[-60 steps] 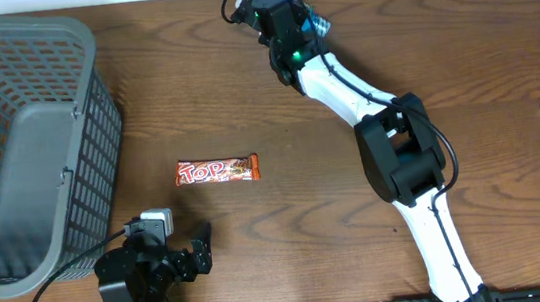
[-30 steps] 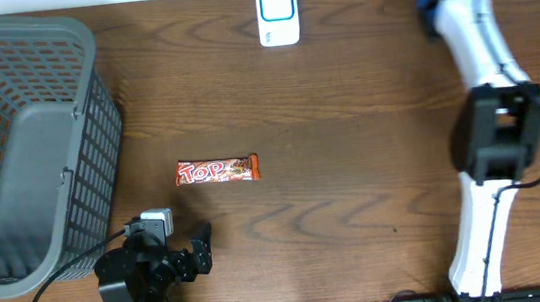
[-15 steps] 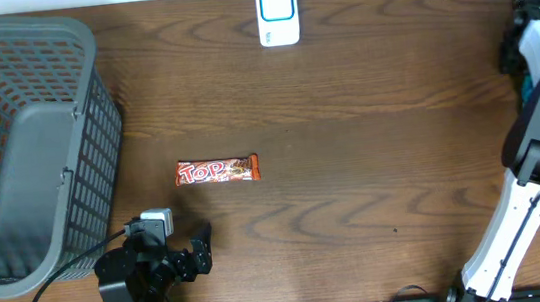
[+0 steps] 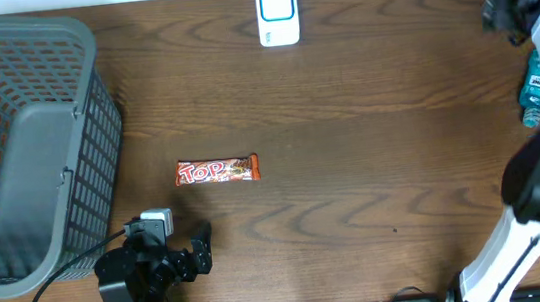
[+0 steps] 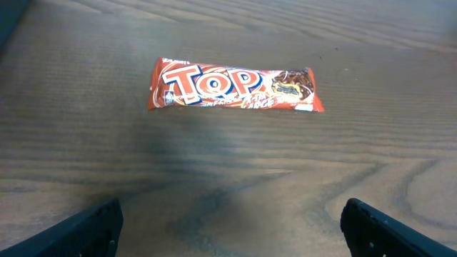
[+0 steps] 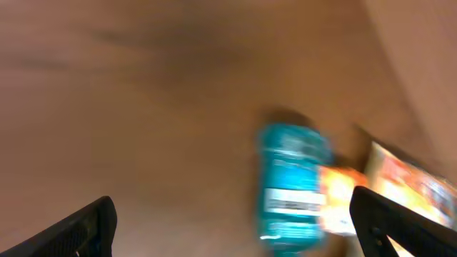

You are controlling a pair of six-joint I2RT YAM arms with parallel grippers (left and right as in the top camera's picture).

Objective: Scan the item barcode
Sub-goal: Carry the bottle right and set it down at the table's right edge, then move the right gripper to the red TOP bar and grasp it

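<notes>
Open tabletop (image 4: 370, 140) between basket (image 4: 100, 159) and scanner (image 4: 278, 11)

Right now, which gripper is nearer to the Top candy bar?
Left. The left gripper faces the candy bar from close by; the right gripper is far off to its right.

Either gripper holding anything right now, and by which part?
Nothing is held. The left gripper is open, short of the red Top candy bar. The right gripper is open too, and the blurred teal item lies apart from its fingers.

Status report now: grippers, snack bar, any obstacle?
Left gripper open, empty, near TOP bar. Right gripper open, empty, facing blue bottle. Scanner lies at far edge, untouched. Nothing between left gripper and bar.
</notes>
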